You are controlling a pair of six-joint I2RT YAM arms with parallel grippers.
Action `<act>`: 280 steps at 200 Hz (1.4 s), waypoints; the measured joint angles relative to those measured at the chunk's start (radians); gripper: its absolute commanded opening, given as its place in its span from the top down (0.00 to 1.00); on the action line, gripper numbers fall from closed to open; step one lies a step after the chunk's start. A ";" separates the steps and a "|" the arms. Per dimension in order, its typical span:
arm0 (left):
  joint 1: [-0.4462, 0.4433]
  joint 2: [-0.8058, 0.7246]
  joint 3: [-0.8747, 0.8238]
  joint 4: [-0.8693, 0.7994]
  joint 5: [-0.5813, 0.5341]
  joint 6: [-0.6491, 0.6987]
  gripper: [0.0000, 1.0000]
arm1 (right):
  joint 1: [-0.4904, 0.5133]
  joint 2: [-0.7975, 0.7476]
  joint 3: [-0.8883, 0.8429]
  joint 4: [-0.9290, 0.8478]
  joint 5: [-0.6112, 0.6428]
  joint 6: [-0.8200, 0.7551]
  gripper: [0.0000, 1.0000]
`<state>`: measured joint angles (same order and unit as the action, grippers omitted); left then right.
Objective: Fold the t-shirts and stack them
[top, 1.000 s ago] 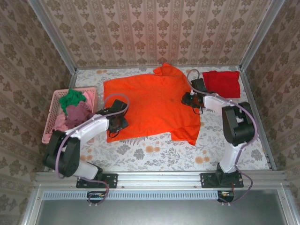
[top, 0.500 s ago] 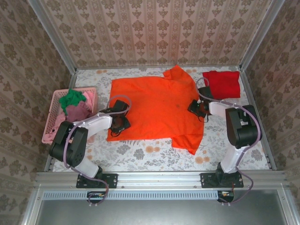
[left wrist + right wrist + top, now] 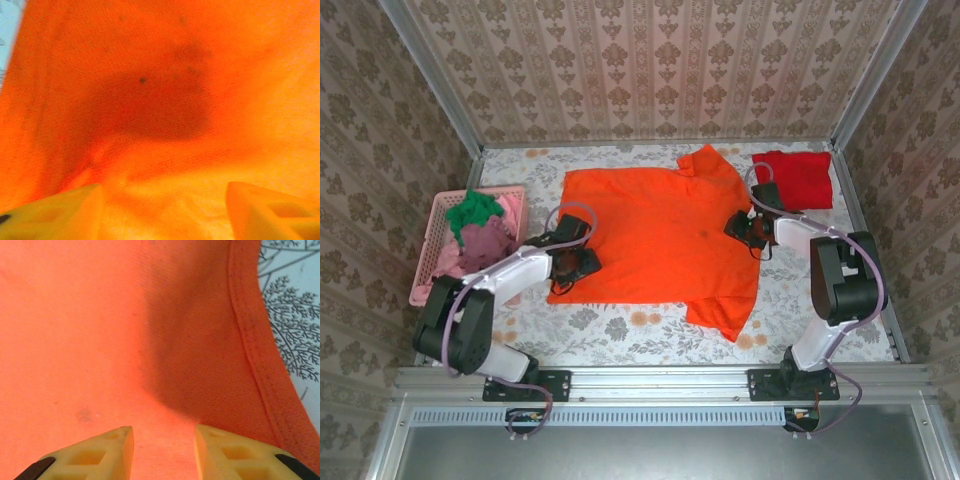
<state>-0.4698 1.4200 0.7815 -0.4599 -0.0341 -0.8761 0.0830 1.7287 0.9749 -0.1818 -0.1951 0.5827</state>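
Orange t-shirt (image 3: 655,235) farther right

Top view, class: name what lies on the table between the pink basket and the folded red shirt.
The orange t-shirt, spread flat across that stretch, as the top view shows.

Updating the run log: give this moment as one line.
orange t-shirt: spread flat; left end effector: open over it; right end effector: open over it; red t-shirt: folded, far right
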 measured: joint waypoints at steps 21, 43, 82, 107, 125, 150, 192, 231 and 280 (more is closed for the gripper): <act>0.000 -0.122 -0.008 -0.055 -0.029 -0.025 0.25 | 0.000 -0.019 0.004 -0.001 -0.005 -0.001 0.57; 0.000 -0.270 -0.069 -0.092 -0.045 -0.089 0.29 | 0.000 -0.074 -0.002 0.002 -0.012 0.000 0.52; 0.116 -0.419 -0.221 -0.157 -0.013 -0.206 0.38 | 0.003 -0.232 -0.072 0.007 -0.049 0.024 0.51; 0.179 -0.432 -0.280 -0.153 0.023 -0.265 0.44 | 0.003 -0.282 -0.098 -0.001 -0.053 0.024 0.51; 0.205 -0.424 -0.291 -0.134 0.051 -0.296 0.48 | 0.003 -0.290 -0.108 -0.001 -0.053 0.027 0.51; 0.223 -0.383 -0.291 -0.096 0.077 -0.332 0.53 | 0.003 -0.290 -0.129 -0.001 -0.053 0.037 0.51; 0.230 -0.346 -0.291 -0.062 0.092 -0.363 0.58 | 0.003 -0.290 -0.137 -0.004 -0.053 0.042 0.51; 0.230 -0.340 -0.300 -0.038 0.091 -0.382 0.61 | 0.003 -0.294 -0.137 -0.010 -0.053 0.042 0.51; 0.236 -0.333 -0.308 -0.002 0.090 -0.388 0.62 | 0.003 -0.360 -0.137 -0.038 -0.048 0.042 0.51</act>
<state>-0.2340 1.0874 0.4732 -0.4614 0.0555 -1.2636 0.0860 1.3689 0.8383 -0.2199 -0.2428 0.6243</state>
